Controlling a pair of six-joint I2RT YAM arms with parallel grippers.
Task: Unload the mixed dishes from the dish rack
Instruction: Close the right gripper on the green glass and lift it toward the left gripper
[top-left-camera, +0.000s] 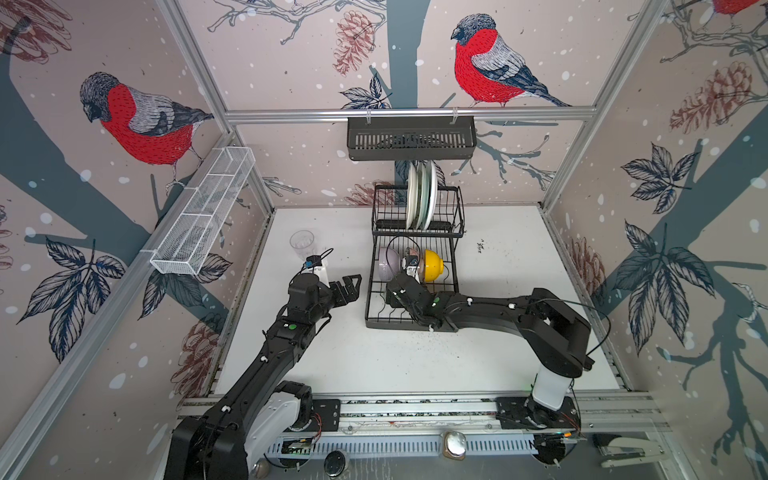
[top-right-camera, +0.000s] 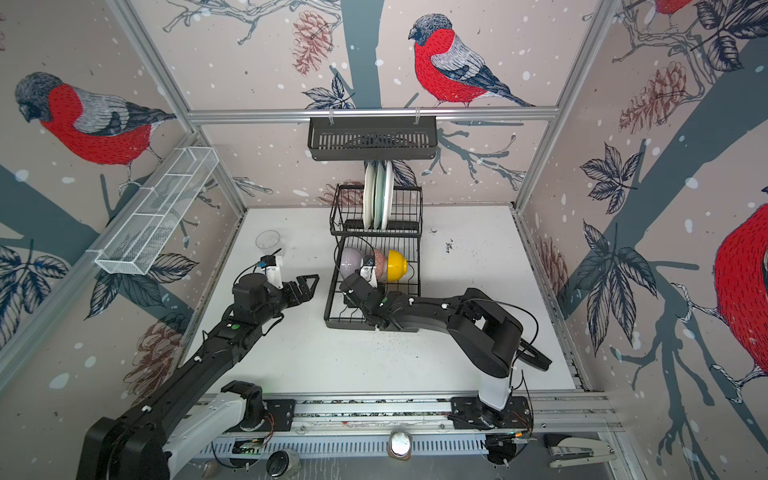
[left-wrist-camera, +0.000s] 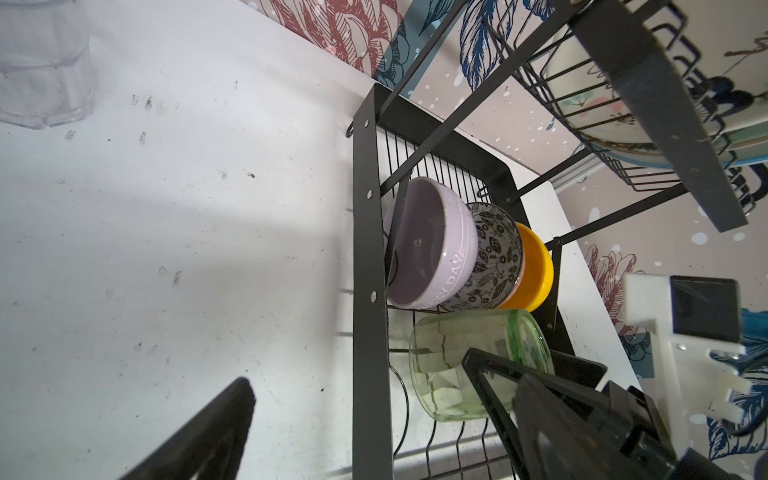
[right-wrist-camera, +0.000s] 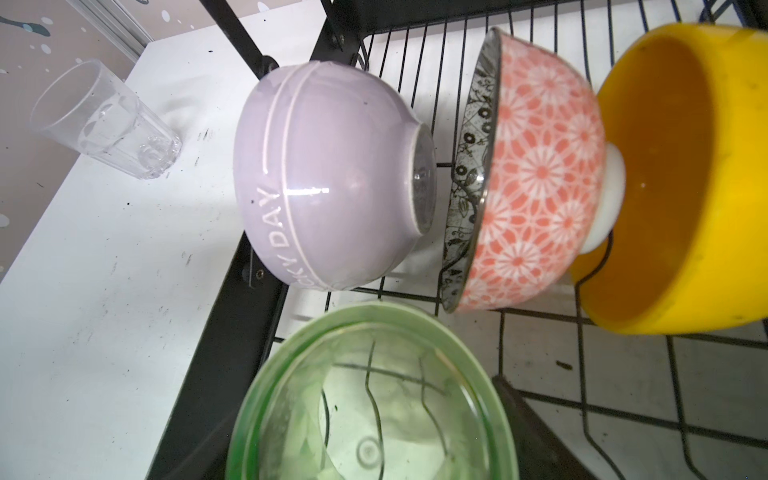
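Rack: the black two-tier wire dish rack stands at the centre of both top views, toward the back of the white table.
Upper tier: three plates stand on edge, side by side.
Lower tier: the lilac bowl, pink-patterned bowl and yellow bowl rest on their sides in a row. The green glass lies on its side just in front of them.
Tabletop, upper left: the clear glass stands upright, apart from the rack.
Left arm: your left claw is released, jaws wide, hovering just left of the lower tier.
Right arm: your right claw reaches into the lower tier, with the green glass at its jaws (one dark finger lies against the glass's edge in the right wrist view). You cannot tell whether it is clenched.
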